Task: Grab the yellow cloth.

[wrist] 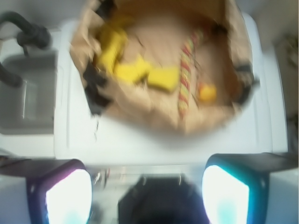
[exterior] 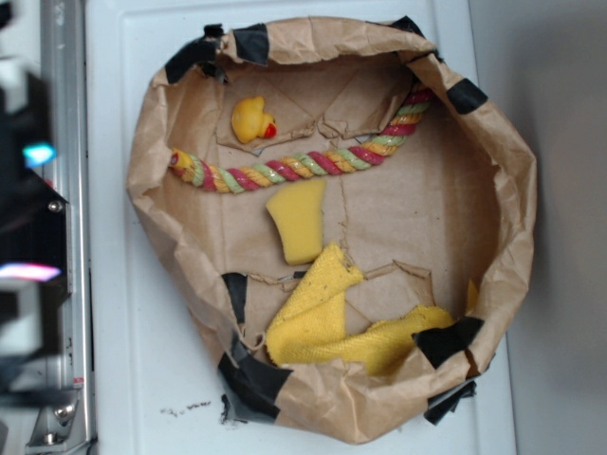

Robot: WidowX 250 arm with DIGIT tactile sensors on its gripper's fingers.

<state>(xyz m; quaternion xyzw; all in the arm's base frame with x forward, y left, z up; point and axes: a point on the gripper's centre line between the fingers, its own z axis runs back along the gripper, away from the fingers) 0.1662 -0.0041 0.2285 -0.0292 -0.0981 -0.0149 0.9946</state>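
The task looks barely begun: the cloth [exterior: 327, 322] lies untouched in the near part of the paper basket [exterior: 517, 218], crumpled along its lower wall, one end folded up toward the sponge [exterior: 297, 220] just above it and the other trailing to the right under a patch of black tape. The basket sits on the white worktop [exterior: 123, 284]. Farther in lie a striped rope [exterior: 294, 169] and a small duck [exterior: 252, 119], both apart from the cloth. The gripper [wrist: 147, 189] is well outside the basket, over the worktop edge; in the wrist view its jaws stand wide and released, with nothing between them, and the basket shows blurred ahead. In that view the cloth [wrist: 110, 46] is at the upper left of the basket. Everything remains to be done: reaching across the rim, coming down over the cloth, closing on a fold and lifting it, while steering clear of the sponge close beside it.
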